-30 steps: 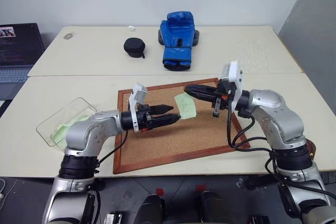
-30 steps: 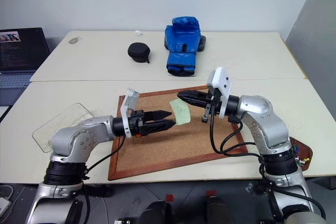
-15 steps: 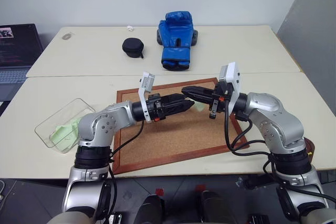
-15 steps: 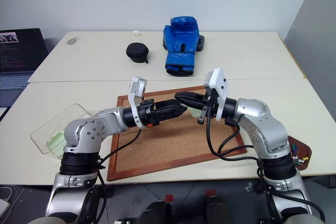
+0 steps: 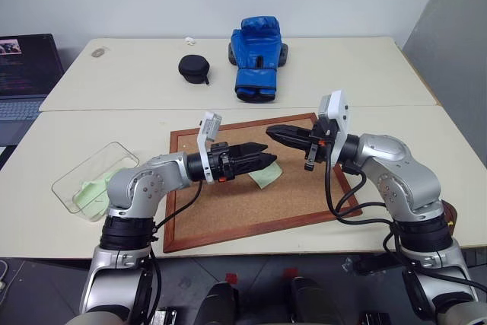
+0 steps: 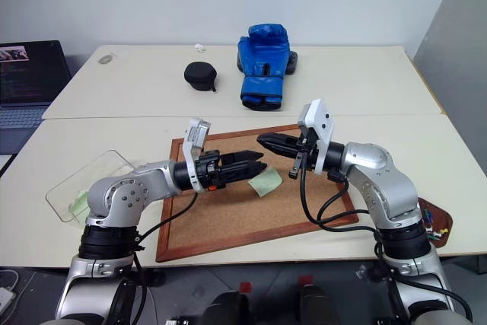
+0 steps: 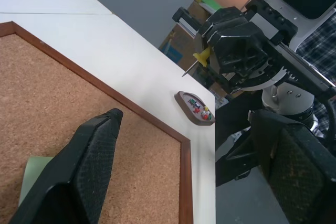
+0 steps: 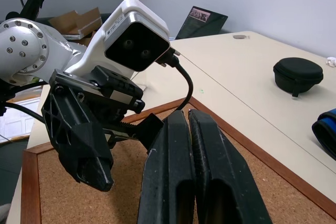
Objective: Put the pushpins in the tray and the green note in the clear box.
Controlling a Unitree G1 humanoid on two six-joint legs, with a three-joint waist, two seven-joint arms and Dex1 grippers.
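The green note (image 5: 265,178) lies flat on the corkboard (image 5: 228,207). My left gripper (image 5: 268,162) hovers level well above it, open and holding nothing. Facing it, my right gripper (image 5: 269,130) is shut on a yellow pushpin (image 7: 201,57), whose needle sticks out from the tips. The tray (image 6: 447,222) sits at the table's front right edge behind my right arm, with several pushpins (image 7: 199,109) in it. The clear box (image 5: 72,176) stands to the left of the corkboard, beside my left elbow.
A crumpled pale-green paper wad (image 5: 95,188) lies in the clear box. On the far table are a blue boxing glove (image 5: 256,57) and a black zip case (image 5: 194,68). A laptop (image 5: 23,74) sits at the far left.
My left gripper has swung right, over the note and towards the right gripper. The note now lies nearer the front of the corkboard. The right gripper has stayed put.
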